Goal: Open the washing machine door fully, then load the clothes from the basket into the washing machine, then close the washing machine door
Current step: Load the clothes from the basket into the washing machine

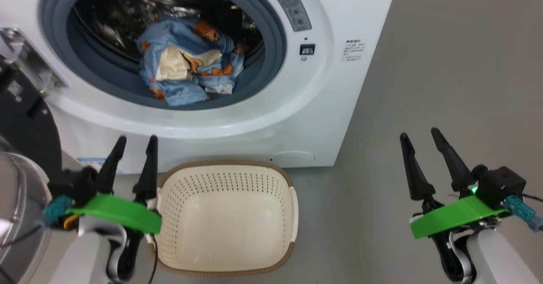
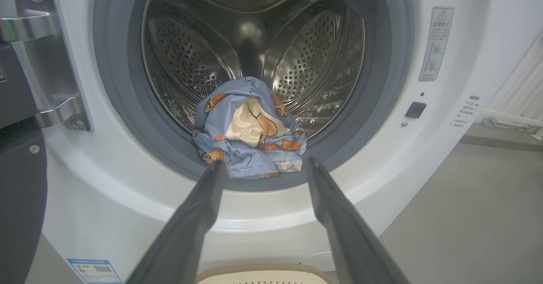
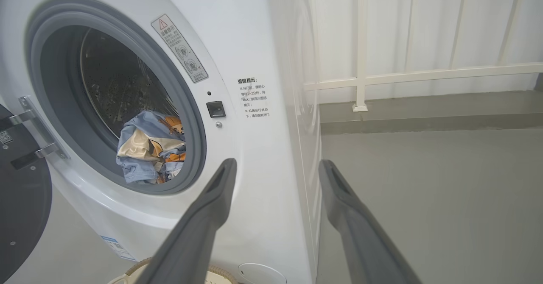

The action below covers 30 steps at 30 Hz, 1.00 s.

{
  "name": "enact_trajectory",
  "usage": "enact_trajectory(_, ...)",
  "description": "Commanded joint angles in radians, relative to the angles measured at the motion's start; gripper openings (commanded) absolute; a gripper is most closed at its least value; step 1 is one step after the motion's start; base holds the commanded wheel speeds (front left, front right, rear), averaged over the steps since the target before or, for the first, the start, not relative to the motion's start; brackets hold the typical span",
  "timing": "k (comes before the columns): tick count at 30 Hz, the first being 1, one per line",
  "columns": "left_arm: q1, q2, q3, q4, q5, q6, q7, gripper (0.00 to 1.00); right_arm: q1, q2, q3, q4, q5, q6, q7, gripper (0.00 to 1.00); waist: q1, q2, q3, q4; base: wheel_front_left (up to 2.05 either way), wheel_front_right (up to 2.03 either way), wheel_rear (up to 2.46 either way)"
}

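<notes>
surface: grey floor (image 1: 445,84) | on it: washing machine (image 1: 331,84) – white | basket (image 1: 229,190) – just in front of the machine

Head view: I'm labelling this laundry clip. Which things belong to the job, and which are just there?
Job: washing machine; washing machine door, open; clothes, inside the machine; basket, empty; left gripper and right gripper, both open.
Just there: warning sticker; grey floor; white railing.

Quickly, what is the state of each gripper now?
Left gripper: open, holding nothing.
Right gripper: open, holding nothing.
</notes>
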Motion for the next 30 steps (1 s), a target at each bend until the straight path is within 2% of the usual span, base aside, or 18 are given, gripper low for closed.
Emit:
enact_trajectory(1,-0.056,0.033,0.025,-0.007,-0.004,-0.007,0.003,1.00,-0.035,0.000,0.016,-0.029,-0.014,0.004,-0.008,1.00,-0.0002,0.0000,0.058,0.004,0.00,0.00,0.00)
enact_trajectory(14,-0.372,0.049,-0.092,0.226,-0.064,-0.015,0.040,1.00,-0.113,0.038,0.000,-0.053,-0.071,0.004,-0.008,1.00,-0.0002,0.0000,0.229,-0.010,0.00,0.00,0.00)
enact_trajectory(30,-0.662,0.083,-0.233,0.493,-0.204,-0.015,0.092,1.00,-0.146,0.066,-0.013,-0.087,-0.112,0.004,-0.008,1.00,-0.0002,0.0000,0.349,-0.053,0.00,0.00,0.00)
